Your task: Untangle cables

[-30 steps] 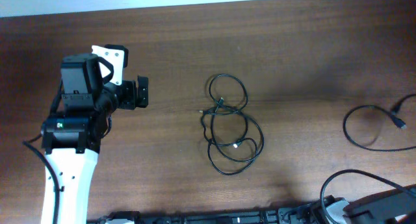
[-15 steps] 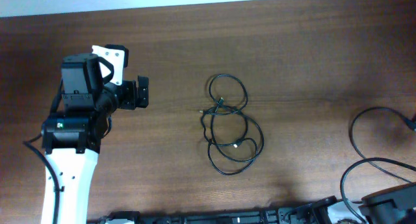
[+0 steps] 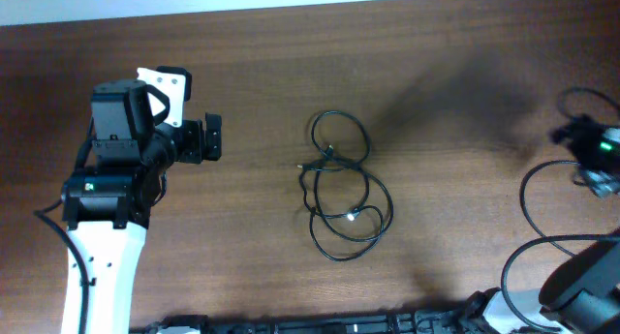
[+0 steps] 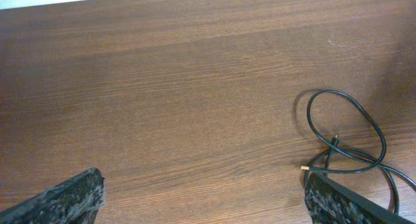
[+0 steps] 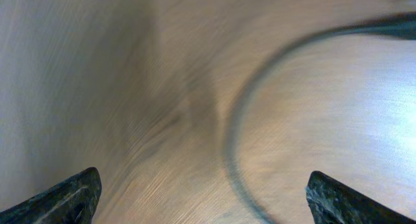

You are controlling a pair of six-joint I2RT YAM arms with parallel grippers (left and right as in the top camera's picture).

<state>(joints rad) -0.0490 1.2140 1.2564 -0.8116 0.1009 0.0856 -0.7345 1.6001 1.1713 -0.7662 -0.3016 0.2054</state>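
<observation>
Overhead: cables [image 3: 344, 184] lie as one loose tangle of black loops mid table [image 3: 465, 73], a smaller loop on top and bigger loops below, overlapping. A small plug [image 3: 352, 216] shows inside the lower loops. The left arm [image 3: 102, 237] comes in from the bottom left. The left fingers [image 3: 211, 138] point right toward the tangle, well apart from it, with bare wood between. The right arm [image 3: 581, 276] is at the far right edge with the right fingers [image 3: 573, 136] near the edge, far from the cables. A thick black wire [image 3: 524, 206] loops on the table just beside that arm.

Left wrist: fingertips [image 4: 71, 198] sit in both bottom corners, spread wide with nothing between them. The cables [image 4: 344, 149] are at the right, close to the right-hand fingertip; cannot tell if they touch.

Right wrist: heavy blur. Fingertips [image 5: 71, 198] are in both bottom corners, spread wide and holding nothing. A dark cord [image 5: 233, 146] curves over the table between them; too blurred to tell which cord
</observation>
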